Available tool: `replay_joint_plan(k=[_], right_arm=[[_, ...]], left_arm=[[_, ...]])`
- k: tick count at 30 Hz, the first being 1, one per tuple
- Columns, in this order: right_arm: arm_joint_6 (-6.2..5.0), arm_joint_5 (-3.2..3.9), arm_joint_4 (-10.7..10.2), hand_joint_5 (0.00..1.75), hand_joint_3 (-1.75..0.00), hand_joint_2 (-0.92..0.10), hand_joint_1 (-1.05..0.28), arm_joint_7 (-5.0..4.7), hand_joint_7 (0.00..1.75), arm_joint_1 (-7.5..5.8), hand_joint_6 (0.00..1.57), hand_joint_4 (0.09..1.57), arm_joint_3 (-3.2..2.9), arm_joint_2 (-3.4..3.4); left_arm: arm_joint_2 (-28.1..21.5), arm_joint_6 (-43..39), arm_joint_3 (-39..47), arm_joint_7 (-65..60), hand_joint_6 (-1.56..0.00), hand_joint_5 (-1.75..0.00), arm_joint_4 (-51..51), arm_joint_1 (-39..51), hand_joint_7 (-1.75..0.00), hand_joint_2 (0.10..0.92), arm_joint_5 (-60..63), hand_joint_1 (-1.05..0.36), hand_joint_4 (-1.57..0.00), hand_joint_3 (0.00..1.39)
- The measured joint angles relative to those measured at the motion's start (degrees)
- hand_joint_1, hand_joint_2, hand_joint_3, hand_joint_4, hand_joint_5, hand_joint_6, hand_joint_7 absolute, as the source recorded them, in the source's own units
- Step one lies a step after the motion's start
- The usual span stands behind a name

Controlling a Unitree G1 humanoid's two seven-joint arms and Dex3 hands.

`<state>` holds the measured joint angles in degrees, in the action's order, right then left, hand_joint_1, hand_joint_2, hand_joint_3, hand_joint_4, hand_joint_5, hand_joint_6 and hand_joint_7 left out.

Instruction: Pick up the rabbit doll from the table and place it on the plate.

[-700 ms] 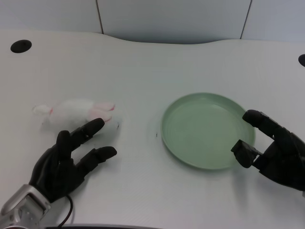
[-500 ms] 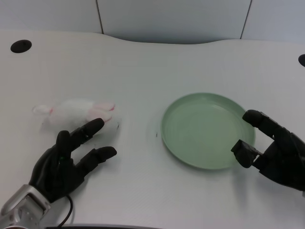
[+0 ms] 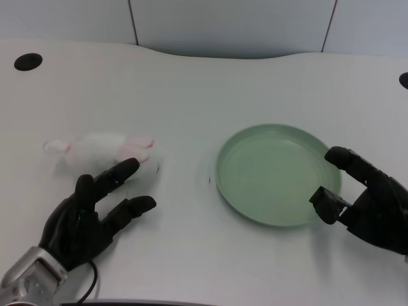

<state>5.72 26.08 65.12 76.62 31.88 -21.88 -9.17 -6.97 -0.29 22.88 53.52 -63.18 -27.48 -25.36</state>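
One rabbit doll lies on its side at the white table's left, bare tabletop between it and the green plate to the right. Left hand hovers just below the doll, fingers spread wide, holding nothing, one fingertip near the doll's ears.

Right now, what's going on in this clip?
A humanoid robot is set to move a white rabbit doll onto a green plate. The doll lies on its side on the white table, left of the plate and apart from it. The left robot hand is open, fingers spread, just in front of the doll, one fingertip at its near edge; it holds nothing. The plate has nothing on it, so the pick-up has not yet happened.
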Motion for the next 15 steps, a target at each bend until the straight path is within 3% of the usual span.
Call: replay_joint_plan(k=[6,15], right_arm=[[-0.01,0.0,0.02,1.75,-0.36,-0.92,-0.73,0.03,1.32,0.0,0.47,0.52,0.0,0.0],[0.46,0.07,-0.03,1.75,-0.41,-0.92,-0.71,1.13,1.29,-0.02,0.52,0.54,-0.04,0.01]], left_arm=[[0.0,-0.05,0.01,0.01,-0.69,-1.25,0.0,0.0,-0.01,0.921,0.0,-0.9,-0.29,0.49],[1.02,-12.82,-3.31,-0.58,-0.73,-1.25,6.65,1.62,-0.03,0.921,3.24,-0.86,-0.31,0.42]])
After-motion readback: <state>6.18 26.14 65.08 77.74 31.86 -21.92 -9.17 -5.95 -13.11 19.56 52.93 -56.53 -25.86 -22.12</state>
